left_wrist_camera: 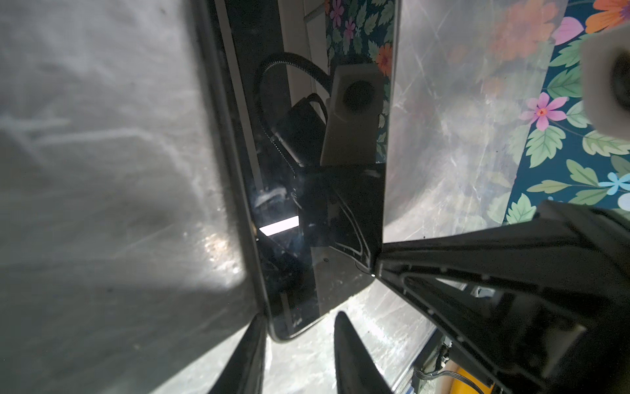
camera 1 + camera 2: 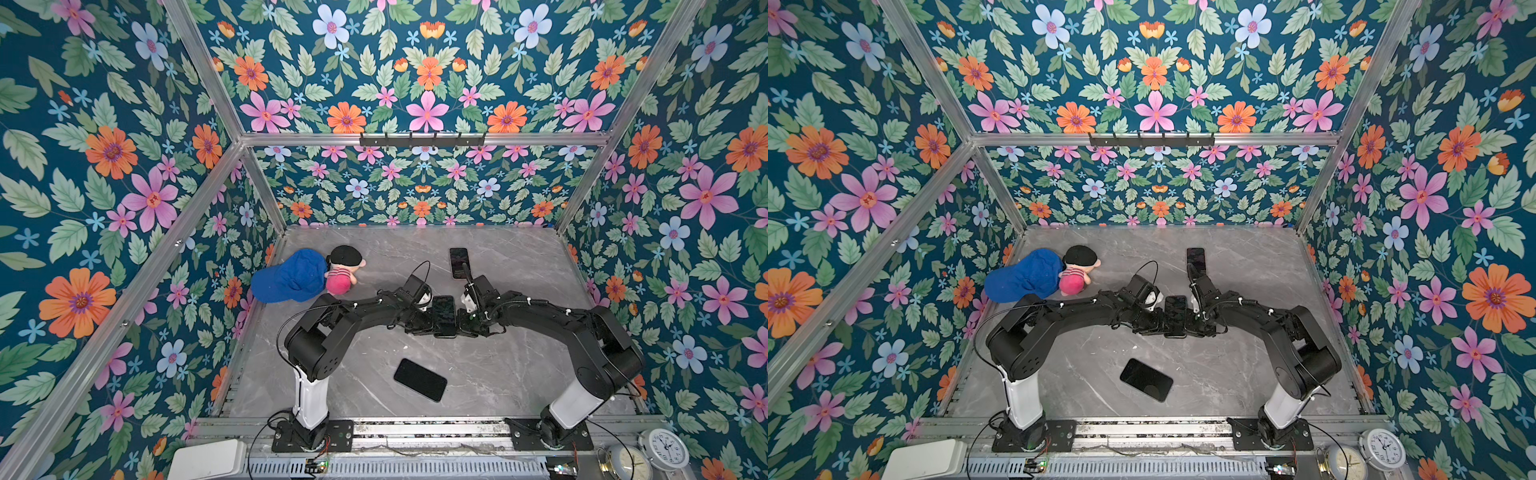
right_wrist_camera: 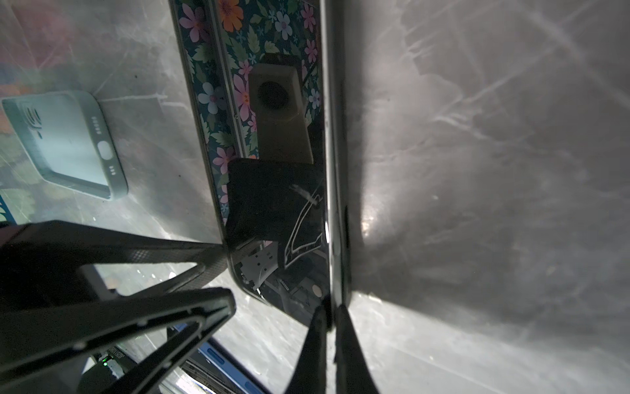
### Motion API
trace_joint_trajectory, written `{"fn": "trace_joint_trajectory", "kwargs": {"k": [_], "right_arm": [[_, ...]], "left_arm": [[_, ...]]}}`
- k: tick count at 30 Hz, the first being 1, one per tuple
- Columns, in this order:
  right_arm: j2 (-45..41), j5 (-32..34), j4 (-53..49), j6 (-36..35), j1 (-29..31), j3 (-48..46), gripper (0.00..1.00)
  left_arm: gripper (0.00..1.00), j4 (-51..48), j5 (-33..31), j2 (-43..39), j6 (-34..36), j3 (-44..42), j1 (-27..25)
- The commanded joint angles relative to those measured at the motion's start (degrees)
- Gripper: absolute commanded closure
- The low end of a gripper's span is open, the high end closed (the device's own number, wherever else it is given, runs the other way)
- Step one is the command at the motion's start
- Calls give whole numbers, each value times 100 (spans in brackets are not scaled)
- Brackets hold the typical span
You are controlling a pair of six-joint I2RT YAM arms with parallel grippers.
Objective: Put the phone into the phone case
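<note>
phone [image 2: 444,309] pinched by right gripper [image 3: 332,308], left gripper [image 1: 300,320] straddling loosely

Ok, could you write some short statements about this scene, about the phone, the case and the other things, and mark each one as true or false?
1. The right end effector is shut on the edge of the phone. True.
2. The blue cap lies at the right side of the table. False: it lies at the left side, beside the plush doll.
3. A pale phone case lies empty on the table. True.
4. The left end effector holds the plush doll. False: its fingers stand around a corner of the phone, far from the doll.
</note>
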Motion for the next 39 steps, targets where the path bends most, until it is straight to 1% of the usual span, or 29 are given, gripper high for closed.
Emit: {"fn": "trace_joint_trajectory", "kwargs": {"k": [1, 18, 21, 24, 29, 33, 39], "right_arm": [[123, -219, 293, 85, 36, -63, 94], [261, -396, 550, 218, 38, -157, 97], [178, -293, 387, 144, 38, -100, 96], [-19, -20, 94, 15, 33, -22, 96], [-349, 318, -244, -142, 0, 80, 91], [-433, 372, -308, -174, -46, 76, 85], [-383, 292, -212, -178, -124, -4, 79]], "left_arm": [[65, 304, 247, 33, -27, -13, -24], [65, 455, 323, 15, -128, -66, -38], [65, 447, 318, -2, -124, -72, -37], [65, 375, 270, -53, -98, -81, -33], [65, 152, 130, -133, -10, -27, -26], [65, -69, -20, -211, 33, 29, -22], [63, -159, -37, -249, -25, 0, -24]]}}
